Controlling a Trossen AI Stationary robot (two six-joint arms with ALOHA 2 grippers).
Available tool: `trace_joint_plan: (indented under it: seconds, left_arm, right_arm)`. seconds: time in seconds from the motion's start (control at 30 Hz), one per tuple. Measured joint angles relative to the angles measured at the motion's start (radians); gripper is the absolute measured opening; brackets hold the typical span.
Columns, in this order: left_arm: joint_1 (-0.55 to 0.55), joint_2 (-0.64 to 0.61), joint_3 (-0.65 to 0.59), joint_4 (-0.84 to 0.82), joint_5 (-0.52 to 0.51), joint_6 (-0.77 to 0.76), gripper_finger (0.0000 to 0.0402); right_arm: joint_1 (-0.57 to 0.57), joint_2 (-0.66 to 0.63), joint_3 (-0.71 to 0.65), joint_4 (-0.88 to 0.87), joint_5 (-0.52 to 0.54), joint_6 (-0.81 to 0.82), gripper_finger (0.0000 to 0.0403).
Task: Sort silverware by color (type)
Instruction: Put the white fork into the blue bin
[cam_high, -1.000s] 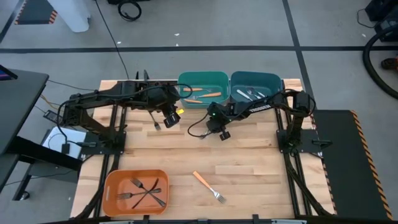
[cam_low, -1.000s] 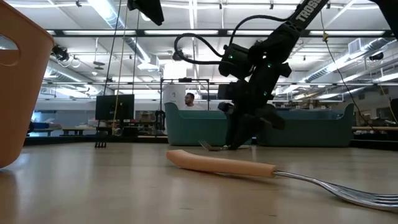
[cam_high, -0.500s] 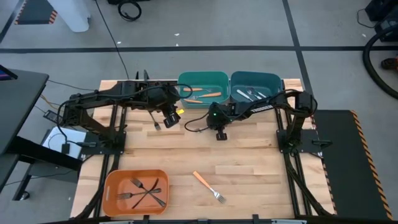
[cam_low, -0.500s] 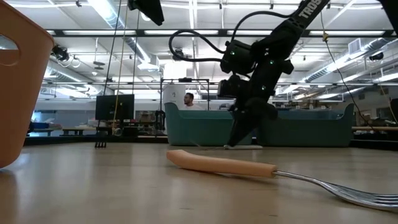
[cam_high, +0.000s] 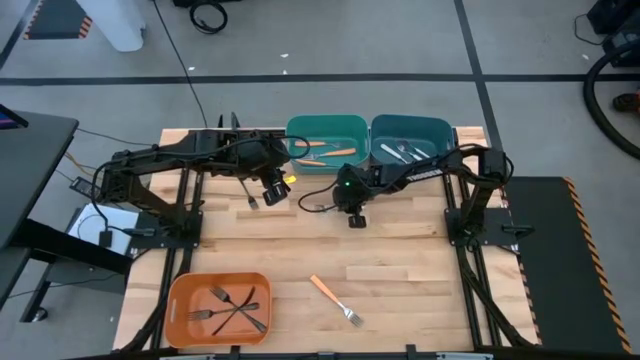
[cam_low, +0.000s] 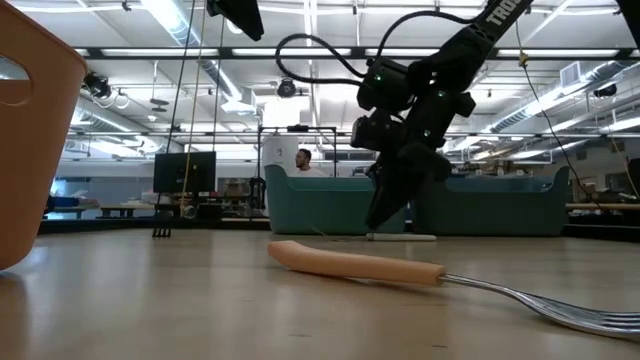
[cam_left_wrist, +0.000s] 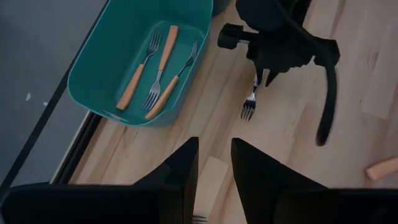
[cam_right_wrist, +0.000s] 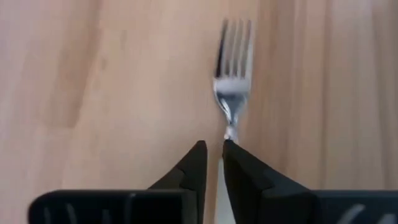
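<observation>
The right gripper (cam_high: 356, 219), now drawn slightly left over the table, is slightly open just above a silver fork (cam_right_wrist: 232, 68), so the fork is not yet ready for lifting toward the blue bin (cam_high: 447, 130).

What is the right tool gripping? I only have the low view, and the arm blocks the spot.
Observer: Nothing; a silver fork is lying on the table. The right tool is slightly open just above it.
Operator: And where is the left tool?
Observer: The left tool is open and holds nothing. It hovers above the table beside the teal bin.
Operator: What's in that bin?
Observer: Three orange-handled forks, lying roughly side by side.
</observation>
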Motion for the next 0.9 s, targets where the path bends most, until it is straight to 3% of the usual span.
trace_joint_plan:
  seconds: [0.27,0.9]
  left_arm:
    - [0.000,0.000,0.000,0.000,0.000,-0.002,0.0105]
    - [0.000,0.000,0.000,0.001,0.000,0.000,0.0105]
  right_arm:
    - [0.010,-0.002,0.002,0.084,0.052,-0.003,0.0097]
    - [0.009,0.015,-0.080,0.155,0.079,-0.015,0.0099]
